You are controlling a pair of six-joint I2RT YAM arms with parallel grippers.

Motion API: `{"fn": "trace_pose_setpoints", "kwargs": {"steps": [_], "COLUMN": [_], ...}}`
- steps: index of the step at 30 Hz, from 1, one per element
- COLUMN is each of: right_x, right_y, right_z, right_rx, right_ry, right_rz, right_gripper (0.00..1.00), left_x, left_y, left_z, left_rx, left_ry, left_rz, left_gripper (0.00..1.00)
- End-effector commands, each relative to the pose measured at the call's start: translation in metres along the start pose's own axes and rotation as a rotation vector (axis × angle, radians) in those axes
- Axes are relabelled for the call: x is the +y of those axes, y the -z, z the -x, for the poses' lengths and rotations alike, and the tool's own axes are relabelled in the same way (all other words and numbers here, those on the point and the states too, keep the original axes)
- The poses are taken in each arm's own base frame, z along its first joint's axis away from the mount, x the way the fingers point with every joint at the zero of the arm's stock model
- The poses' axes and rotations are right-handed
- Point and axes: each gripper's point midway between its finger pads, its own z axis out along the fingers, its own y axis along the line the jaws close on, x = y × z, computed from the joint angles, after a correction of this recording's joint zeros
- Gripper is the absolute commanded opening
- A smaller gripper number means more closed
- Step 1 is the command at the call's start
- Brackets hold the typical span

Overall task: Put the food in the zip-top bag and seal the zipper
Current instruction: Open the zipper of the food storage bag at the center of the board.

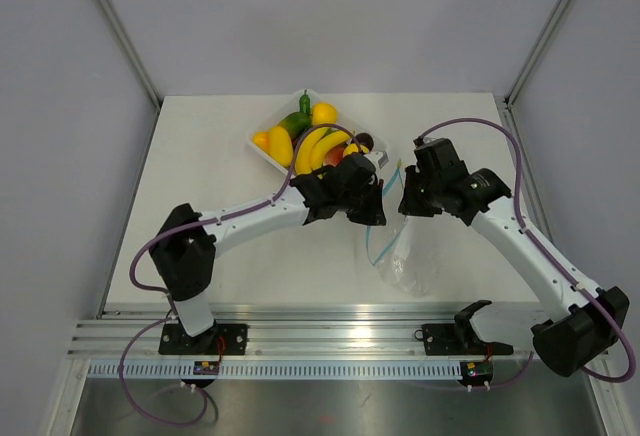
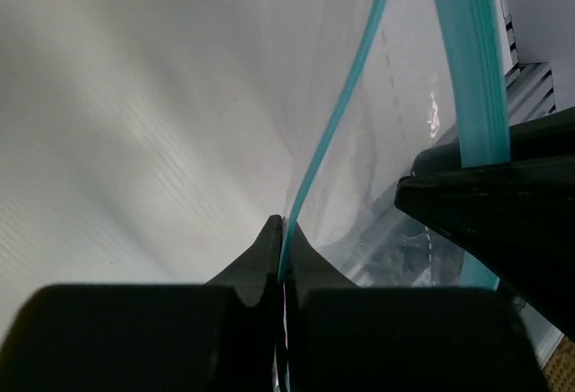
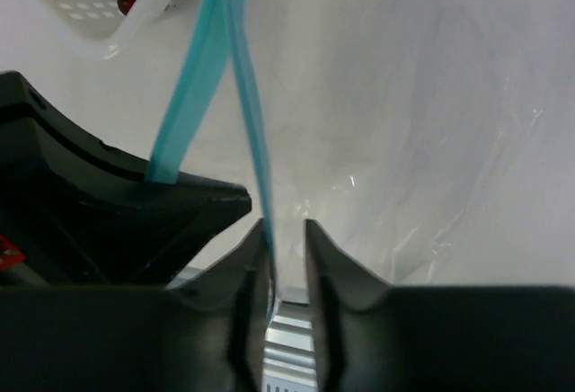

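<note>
Zipper [image 2: 469, 50] sits pinched between left gripper [image 2: 283, 227] jaws.

Light: bright, even and soft, coming from above; the white desk [image 1: 220, 156] looks nearly flat.
Focus: the overhead view is sharp. In the wrist views the fingers of the left pincer [image 2: 280, 235] and right pincer [image 3: 287, 230] are dark, soft-edged and without detail, and the blue zip strip [image 2: 337, 131] blurs above them.
Shadows: faint and soft-edged on the desk, beneath the left pincer and its arm.
Glare: small white glints on the clear bag [image 1: 410, 261] below the right pincer, with more up and to its right in its wrist view.
</note>
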Motion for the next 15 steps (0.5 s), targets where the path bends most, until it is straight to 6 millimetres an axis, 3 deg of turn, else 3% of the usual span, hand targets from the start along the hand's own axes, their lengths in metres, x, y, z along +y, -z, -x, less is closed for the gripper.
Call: {"fn": "trace_pose_setpoints", "kwargs": {"steps": [1, 3, 4, 5, 6, 11, 15], "right_x": [-0.013, -0.017, -0.017, -0.019, -0.021, -0.028, -0.024], "right_y": [0.004, 0.002, 0.001, 0.001, 0.001, 0.024, 0.064], "right_z": [-0.006, -0.012, -0.012, -0.013, -0.012, 0.013, 0.048], "right_rx": [-0.004, 0.009, 0.008, 0.010, 0.005, -0.092, -0.207], "right_ry": [-0.041, -0.055, -0.059, -0.069, -0.070, -0.070, -0.043], "right_rz": [-0.055, -0.072, -0.076, -0.088, -0.101, -0.161, -0.197], "right_gripper": [0.35, 0.34, 0.25, 0.06, 0.00, 0.00, 0.00], "left_x": [-0.006, -0.005, -0.005, -0.004, -0.004, 0.000, 0.005], "left_y": [0.013, 0.015, 0.016, 0.016, 0.015, 0.014, 0.010], "left_z": [0.020, 0.021, 0.020, 0.020, 0.020, 0.022, 0.027], "left_rx": [-0.048, -0.055, -0.059, -0.058, -0.058, -0.063, -0.064], "left_ry": [0.011, 0.017, 0.018, 0.026, 0.028, 0.025, 0.024], "left_rz": [-0.029, -0.030, -0.031, -0.031, -0.031, -0.014, 0.006], "left_gripper": [0.00, 0.00, 0.00, 0.00, 0.00, 0.00, 0.00]}}
